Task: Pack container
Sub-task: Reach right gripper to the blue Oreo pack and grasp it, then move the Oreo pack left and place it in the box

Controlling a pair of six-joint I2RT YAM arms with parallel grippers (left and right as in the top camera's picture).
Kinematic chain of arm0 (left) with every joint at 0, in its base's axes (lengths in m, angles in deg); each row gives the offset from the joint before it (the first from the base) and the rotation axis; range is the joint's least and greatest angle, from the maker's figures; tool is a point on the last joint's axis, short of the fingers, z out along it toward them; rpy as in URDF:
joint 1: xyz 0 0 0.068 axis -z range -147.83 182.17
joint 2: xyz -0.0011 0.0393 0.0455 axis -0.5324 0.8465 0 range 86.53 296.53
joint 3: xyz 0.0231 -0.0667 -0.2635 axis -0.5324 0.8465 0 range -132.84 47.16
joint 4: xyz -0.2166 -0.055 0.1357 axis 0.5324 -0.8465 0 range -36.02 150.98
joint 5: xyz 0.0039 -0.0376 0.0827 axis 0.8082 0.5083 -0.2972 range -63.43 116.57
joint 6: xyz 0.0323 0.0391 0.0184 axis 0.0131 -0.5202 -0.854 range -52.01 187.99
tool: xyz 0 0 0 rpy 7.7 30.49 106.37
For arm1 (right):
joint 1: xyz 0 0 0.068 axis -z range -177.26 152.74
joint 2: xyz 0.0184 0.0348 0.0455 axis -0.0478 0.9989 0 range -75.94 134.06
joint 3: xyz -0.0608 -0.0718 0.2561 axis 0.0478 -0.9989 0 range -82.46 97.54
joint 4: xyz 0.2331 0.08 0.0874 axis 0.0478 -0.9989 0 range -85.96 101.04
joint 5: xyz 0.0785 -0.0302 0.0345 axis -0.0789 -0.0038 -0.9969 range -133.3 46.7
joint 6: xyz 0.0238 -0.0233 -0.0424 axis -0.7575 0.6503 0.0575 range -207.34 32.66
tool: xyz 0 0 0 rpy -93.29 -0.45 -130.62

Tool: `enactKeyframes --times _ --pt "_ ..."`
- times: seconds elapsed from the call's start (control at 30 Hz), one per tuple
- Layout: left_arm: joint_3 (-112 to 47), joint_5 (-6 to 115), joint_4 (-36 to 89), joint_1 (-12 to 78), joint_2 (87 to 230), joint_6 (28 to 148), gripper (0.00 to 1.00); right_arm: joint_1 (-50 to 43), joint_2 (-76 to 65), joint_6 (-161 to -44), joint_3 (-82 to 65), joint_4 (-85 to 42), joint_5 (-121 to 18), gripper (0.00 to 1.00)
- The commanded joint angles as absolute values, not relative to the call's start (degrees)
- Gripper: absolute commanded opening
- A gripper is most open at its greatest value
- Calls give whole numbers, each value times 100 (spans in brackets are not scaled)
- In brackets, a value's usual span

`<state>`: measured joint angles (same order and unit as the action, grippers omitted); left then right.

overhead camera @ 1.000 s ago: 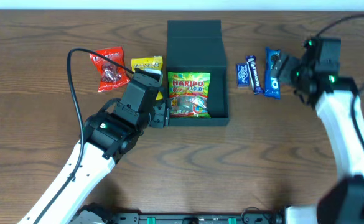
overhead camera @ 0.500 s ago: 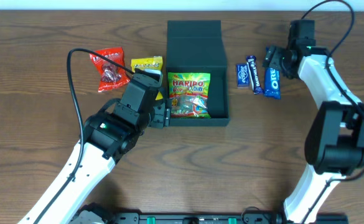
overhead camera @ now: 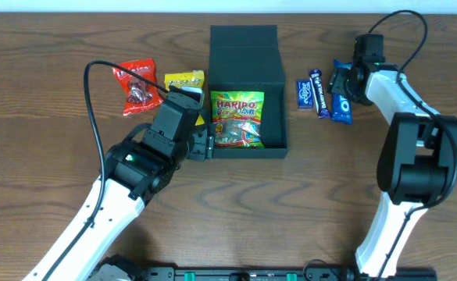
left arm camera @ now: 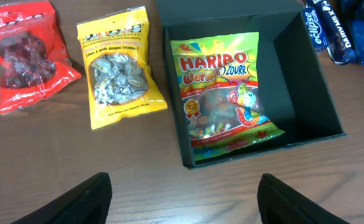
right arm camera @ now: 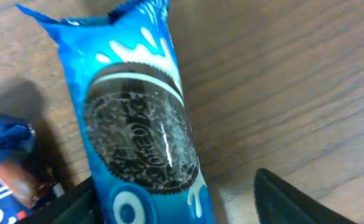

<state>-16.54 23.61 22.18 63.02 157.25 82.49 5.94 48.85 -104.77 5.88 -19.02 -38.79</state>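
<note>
The dark teal container stands open at the middle back, its lid flapped away; a Haribo bag lies inside. In the left wrist view the container holds the Haribo bag. My left gripper is open and empty over bare table by the container's front left corner. My right gripper is open and low over a blue Oreo packet, its fingers on either side of the packet in the right wrist view.
A red snack packet and a yellow one lie left of the container. A small blue packet and a dark blue bar lie between the container and the Oreo packet.
My right arm has swung left and down from the right edge onto the Oreo packet. The left arm has not moved.
</note>
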Motion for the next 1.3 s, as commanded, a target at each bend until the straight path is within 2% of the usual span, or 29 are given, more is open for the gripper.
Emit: enactKeyframes --times 0.0,0.13,0.33,0.47,0.53,0.8,0.93,1.07,1.27 --pt "-1761 2357 2202 6278 15671 8171 76 605 5058 -10435 695 -1939 -3859 68" --pt "-1761 2357 2200 6278 15671 8169 76 603 5067 -10440 695 -1987 -3863 51" --pt "-1761 2343 2198 6278 15668 8169 76 616 5060 -10440 1047 -2634 -3861 18" --pt "-1761 2341 2194 6278 15671 8166 76 612 5027 -10433 1882 -3426 -3865 9" --pt "-1761 2341 2194 6278 15668 8166 77 601 5012 -10337 2424 -3906 -3905 1" --pt "-1761 2341 2176 6278 15668 8166 77 170 4702 -10333 4304 -5755 -4228 2" --pt "-1761 2343 2178 6278 15671 8169 77 -411 4439 -10372 4350 -6171 -4270 1" --pt "-1761 2343 2176 6278 15671 8169 77 -907 4428 -10947 4304 -6621 -4274 1" --pt "-1761 2343 2181 6278 15668 8166 78 -1710 4428 -11635 3679 -6459 -4265 2"
